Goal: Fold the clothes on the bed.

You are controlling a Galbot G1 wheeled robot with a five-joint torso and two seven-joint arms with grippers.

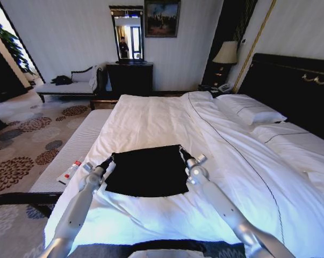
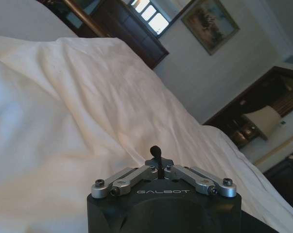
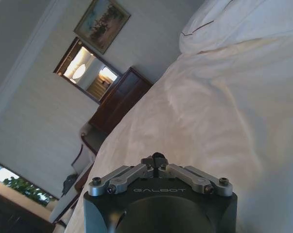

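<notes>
The clothes [image 1: 148, 170], a black T-shirt folded into a rough rectangle, hung by the far corners above the white sheet of the bed [image 1: 167, 121], near its foot end and between the two arms. At the garment's far left corner sat the left tool [image 1: 110, 159], its dark tip touching the fabric edge; in the left wrist view the left tool [image 2: 156, 154] showed its fingers drawn together to a single point, clenched, with the pale sheet stretching beyond it. The cloth's corner was pinched between them. Just left of the left arm, on the grey bench [image 1: 70, 156] beside the bed, lay a small bottle with a red cap [image 1: 70, 171]. At the garment's far right corner sat the right tool [image 1: 183, 154], likewise touching the black fabric. In the right wrist view the right tool [image 3: 157, 157] was also clenched to a point above the sheet, and a white pillow [image 3: 233, 22] lay farther off. Two pillows [image 1: 250, 112] rested against the dark headboard [image 1: 293, 86] on the right.
</notes>
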